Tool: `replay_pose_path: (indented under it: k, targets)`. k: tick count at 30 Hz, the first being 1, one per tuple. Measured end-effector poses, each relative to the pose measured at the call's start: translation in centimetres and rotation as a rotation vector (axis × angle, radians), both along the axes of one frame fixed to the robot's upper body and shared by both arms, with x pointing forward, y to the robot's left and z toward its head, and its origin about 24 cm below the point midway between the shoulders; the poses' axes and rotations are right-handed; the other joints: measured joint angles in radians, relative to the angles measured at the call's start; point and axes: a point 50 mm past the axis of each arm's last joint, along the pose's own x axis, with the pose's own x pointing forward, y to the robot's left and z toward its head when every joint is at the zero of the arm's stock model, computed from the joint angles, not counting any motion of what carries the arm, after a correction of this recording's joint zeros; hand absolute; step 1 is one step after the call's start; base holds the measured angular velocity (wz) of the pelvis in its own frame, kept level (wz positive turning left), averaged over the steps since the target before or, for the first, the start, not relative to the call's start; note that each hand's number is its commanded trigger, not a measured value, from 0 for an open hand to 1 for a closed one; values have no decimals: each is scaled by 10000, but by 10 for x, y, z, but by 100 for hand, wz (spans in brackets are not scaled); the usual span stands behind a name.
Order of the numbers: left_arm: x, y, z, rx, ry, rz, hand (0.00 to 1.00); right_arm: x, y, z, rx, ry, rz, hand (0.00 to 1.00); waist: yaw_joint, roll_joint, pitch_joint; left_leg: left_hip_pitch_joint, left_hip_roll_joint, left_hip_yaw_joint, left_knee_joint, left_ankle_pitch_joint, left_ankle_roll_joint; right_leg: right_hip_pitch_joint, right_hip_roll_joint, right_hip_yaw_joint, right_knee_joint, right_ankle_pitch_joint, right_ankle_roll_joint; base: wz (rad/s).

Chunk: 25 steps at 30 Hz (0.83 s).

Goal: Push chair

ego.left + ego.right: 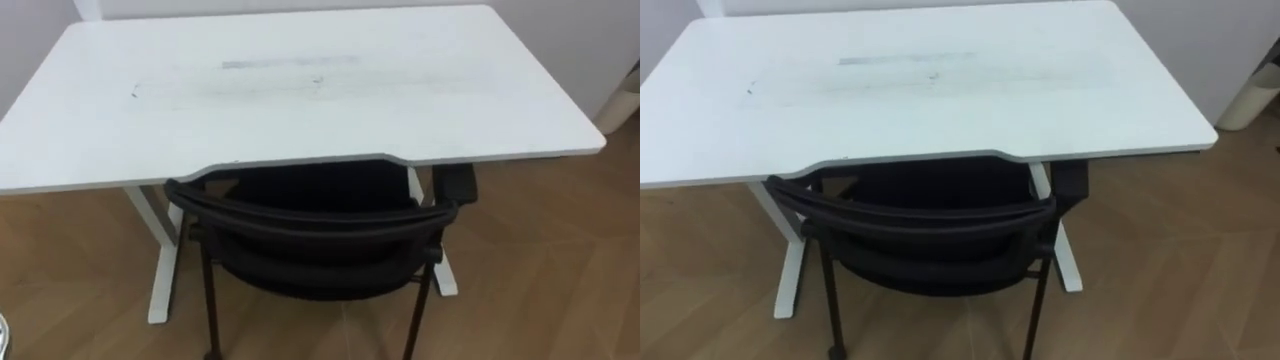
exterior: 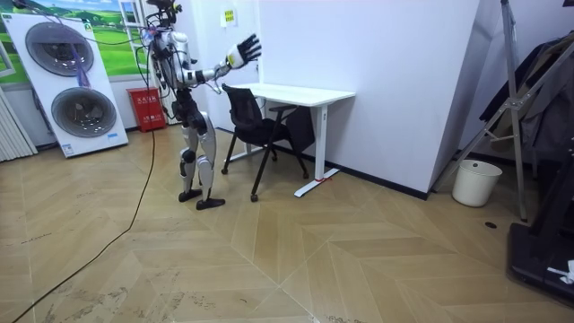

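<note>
White desk (image 1: 300, 100) across upper frame, black chair (image 1: 310, 225) partly under its near edge, robot behind chair, right hand (image 2: 244, 51) raised upper left in room view, fingers spread

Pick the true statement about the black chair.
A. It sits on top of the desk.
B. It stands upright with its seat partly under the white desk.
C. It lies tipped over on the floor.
B: the chair stands upright, its seat tucked under the desk's front edge.

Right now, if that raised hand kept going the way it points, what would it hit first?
The raised hand points up and forward, above the chair and desk. It would likely clear both and meet the wall first, though depth is unclear.
</note>
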Motion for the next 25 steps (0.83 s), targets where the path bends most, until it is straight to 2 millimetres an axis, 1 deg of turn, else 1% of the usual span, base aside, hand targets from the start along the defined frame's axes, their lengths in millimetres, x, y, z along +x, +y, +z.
replay_pose_path:
  k: [2,3,4,5,6,7,8,9,10,11,12,14,15,17,19,21,23,24,25]
  targets:
    - [-14,1,-29,-964,1102,126,0,-19,-1,-30,1524,506,-550,0,-138,56,-21,-100,-5,-4,-21,-30,41,-159,-20,-5,117,-42,29,2]
    - [-17,1,-38,-1269,1426,157,0,-25,-1,-39,1890,762,-715,0,-165,69,-20,-122,-5,-5,-26,-38,50,-176,-23,-23,118,-41,28,5]
    - [-25,1,-56,-2075,2035,224,0,-38,0,-62,2814,1334,-1078,0,-194,84,-27,-107,1,9,-68,-59,53,-188,-21,-23,125,-41,28,0]
    - [-35,1,-77,-2966,2664,353,0,-52,0,-88,3871,1994,-1471,0,-206,116,-55,-71,14,16,-101,-112,68,-189,-10,-14,141,-24,-1,0]
    - [-40,0,-89,-3510,2984,439,0,-60,1,-101,4486,2347,-1699,0,-204,138,-61,-57,17,24,-100,-143,64,-190,-9,1,158,-8,-29,-8]
    - [-54,-5,-113,-4570,3729,608,0,-76,5,-126,5653,2970,-2105,0,-169,176,-73,-9,16,91,-126,-190,92,-187,-9,64,175,-7,-28,-12]
    - [-73,-14,-137,-5632,4616,771,0,-92,12,-149,6901,3324,-2460,0,-194,225,-104,10,13,126,-150,-267,116,-201,-11,102,209,-20,-7,-16]
    - [-91,-24,-157,-6658,5283,876,0,-110,20,-170,8138,3484,-2982,0,-217,269,-139,31,2,184,-142,-350,147,-225,-32,172,326,-64,33,-15]
    - [-100,-28,-166,-7119,5688,927,0,-120,25,-180,8707,3683,-3259,0,-228,289,-158,55,1,209,-133,-376,152,-224,-34,211,344,-79,48,-10]
    - [-118,-33,-180,-7972,6379,1098,0,-140,35,-200,9879,4110,-3756,0,-330,294,-165,59,3,233,-110,-420,167,-199,-36,222,345,-101,77,-4]
    - [-128,-36,-186,-8321,6713,1215,0,-150,41,-208,10466,4260,-3988,0,-367,279,-171,60,2,234,-115,-427,173,-191,-39,219,340,-107,87,0]
    - [-161,-45,-205,-9503,8080,1470,0,-186,65,-232,12330,4780,-4987,0,-498,289,-166,59,-9,191,-103,-479,195,-156,-49,213,312,-121,114,0]
    - [-168,-48,-208,-9815,8382,1441,0,-194,71,-236,12737,4843,-5220,0,-539,280,-169,60,-13,194,-99,-488,202,-156,-58,208,317,-126,121,4]
    - [-185,-59,-219,-10952,9303,1040,0,-213,92,-247,14107,4948,-5467,0,-689,255,-161,63,-39,166,-98,-512,236,-131,-90,181,332,-153,167,4]
    - [-194,-68,-225,-11714,9880,655,0,-217,103,-253,14767,5447,-5004,0,-762,223,-148,86,-66,191,-98,-523,253,-122,-100,201,316,-150,184,-3]
    - [-196,-73,-229,-12201,10270,182,0,-213,111,-257,15242,5946,-4462,0,-750,191,-126,181,-70,251,-116,-549,264,-84,-84,295,323,-153,195,-12]
    - [-198,-80,-233,-12751,10765,-185,0,-195,116,-263,15353,6996,-3211,0,-734,206,-121,341,-65,323,-111,-617,286,53,-68,353,287,-156,228,-10]
    - [-197,-81,-234,-12863,10840,-306,0,-189,117,-265,15329,7262,-2824,0,-728,210,-119,352,-68,333,-107,-626,291,60,-68,365,288,-155,235,-4]
    - [-189,-84,-236,-12908,11120,-774,0,-174,120,-268,15283,7720,-1940,0,-732,212,-114,341,-76,360,-105,-628,296,43,-72,385,284,-139,248,0]
